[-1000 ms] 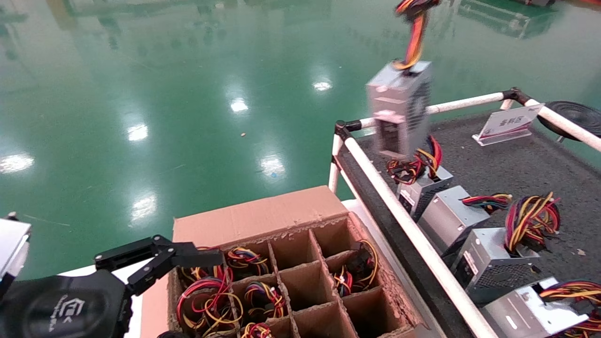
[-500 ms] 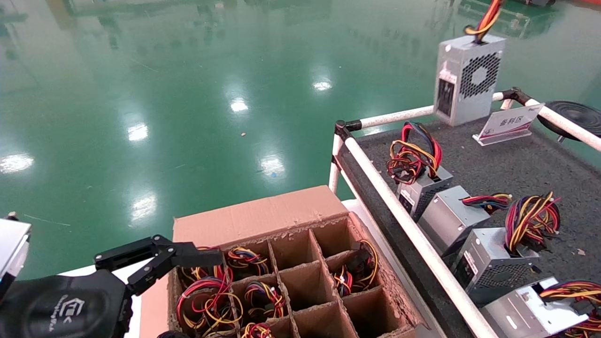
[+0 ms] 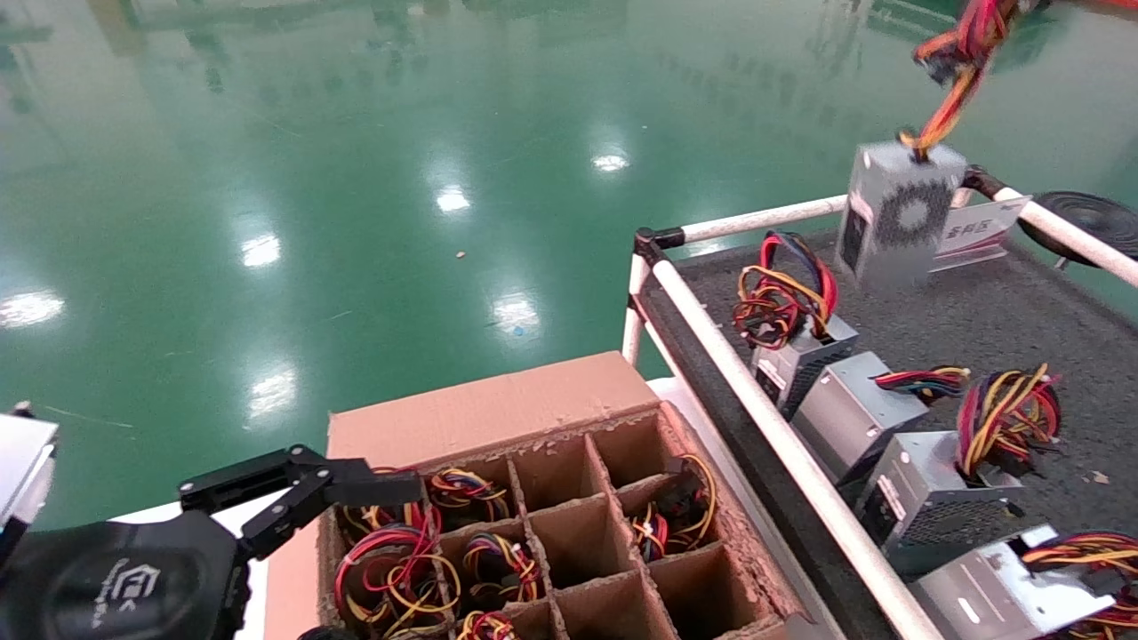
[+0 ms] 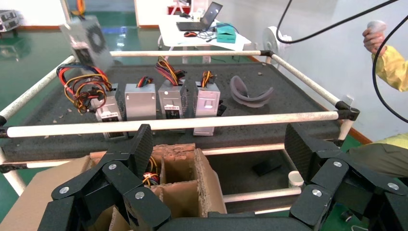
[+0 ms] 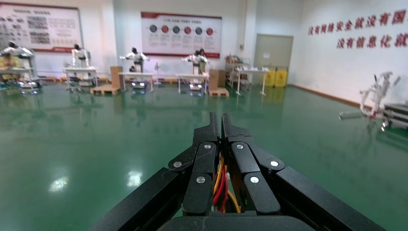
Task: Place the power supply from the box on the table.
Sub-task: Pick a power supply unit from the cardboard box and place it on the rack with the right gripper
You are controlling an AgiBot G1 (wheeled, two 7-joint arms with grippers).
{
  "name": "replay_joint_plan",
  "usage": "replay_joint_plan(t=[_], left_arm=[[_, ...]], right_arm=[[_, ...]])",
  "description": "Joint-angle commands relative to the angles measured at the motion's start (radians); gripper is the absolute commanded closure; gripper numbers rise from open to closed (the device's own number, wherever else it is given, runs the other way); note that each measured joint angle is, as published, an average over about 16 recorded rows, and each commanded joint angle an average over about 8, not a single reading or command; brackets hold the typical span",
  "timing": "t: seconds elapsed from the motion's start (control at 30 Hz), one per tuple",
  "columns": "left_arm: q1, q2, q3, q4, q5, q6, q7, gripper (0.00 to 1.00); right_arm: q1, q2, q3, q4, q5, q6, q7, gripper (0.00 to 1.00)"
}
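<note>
Silver-grey power supply (image 3: 900, 222) hangs by wire bundle (image 5: 222, 185) over worktop (image 3: 978, 311) far corner; right pincer (image 5: 219, 126) clamped on wires, so unit dangles tilted. Left pincer (image 4: 219, 144) apart, parked by box (image 3: 498, 413) near edge.

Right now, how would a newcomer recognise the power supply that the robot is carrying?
Look at the table, the dark surface edged by white pipe rails, and follow it to its far corner. There the power supply hangs in the air by its red, orange and yellow wires, pinched in the right gripper. The other units stand on the table in a row.
</note>
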Motion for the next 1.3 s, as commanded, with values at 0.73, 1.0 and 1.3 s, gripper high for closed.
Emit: replay_joint_plan(t=[0.73,1.0,1.3], left_arm=[[0.000,-0.001,0.001,0.000,-0.001,-0.001,0.001,0.00],[0.000,-0.001,0.002,0.000,-0.001,-0.001,0.001,0.00],[0.000,-0.001,0.002,0.000,-0.002,-0.001,0.001,0.00]], right_arm=[[-0.194,0.083,0.030,-0.006,0.041,-0.138,-0.003,1.00],[-0.218,0.047,0.029,0.005,0.039,-0.092,-0.012,1.00],[-0.264,0.038,0.036,0.004,0.049,-0.127,0.004,1.00]])
